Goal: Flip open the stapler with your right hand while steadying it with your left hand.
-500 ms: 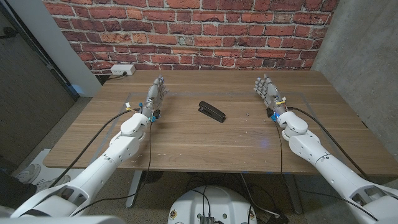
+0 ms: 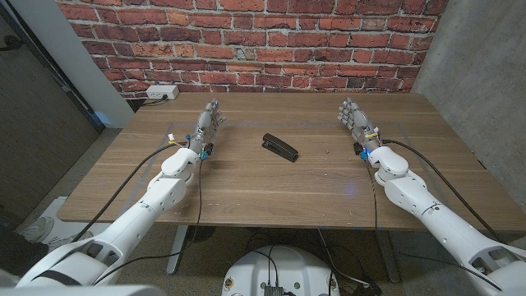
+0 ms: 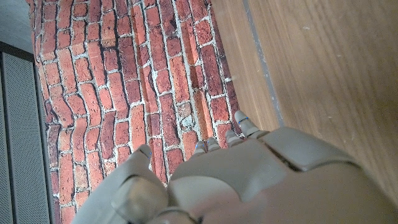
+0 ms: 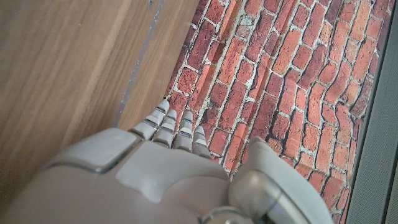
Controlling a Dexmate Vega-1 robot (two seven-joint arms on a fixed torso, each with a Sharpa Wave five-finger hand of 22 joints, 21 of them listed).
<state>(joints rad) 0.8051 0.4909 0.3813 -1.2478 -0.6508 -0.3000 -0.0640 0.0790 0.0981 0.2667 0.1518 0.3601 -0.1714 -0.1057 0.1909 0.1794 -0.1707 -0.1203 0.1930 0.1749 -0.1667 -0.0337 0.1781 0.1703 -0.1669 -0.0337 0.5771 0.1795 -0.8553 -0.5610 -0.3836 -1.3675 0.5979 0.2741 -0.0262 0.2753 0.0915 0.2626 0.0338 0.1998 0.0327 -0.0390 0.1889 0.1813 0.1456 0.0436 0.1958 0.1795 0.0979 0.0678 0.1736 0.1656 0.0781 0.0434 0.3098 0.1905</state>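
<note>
A black stapler (image 2: 279,147) lies closed on the wooden table (image 2: 271,185), near the middle, angled with one end toward the back left. My left hand (image 2: 208,123) stands at the stapler's left, well apart from it, fingers straight and holding nothing. My right hand (image 2: 354,119) stands at the stapler's right, also well apart, fingers extended and holding nothing. In the left wrist view the fingers of my left hand (image 3: 236,180) point toward the brick wall. The fingers of my right hand (image 4: 149,180) point the same way in the right wrist view.
A red brick wall (image 2: 246,41) runs behind the table's far edge. A white power strip (image 2: 160,93) sits at the wall's foot, back left. A grey concrete wall (image 2: 477,74) stands to the right.
Both hands have shifted very slightly; the stapler has not moved.
</note>
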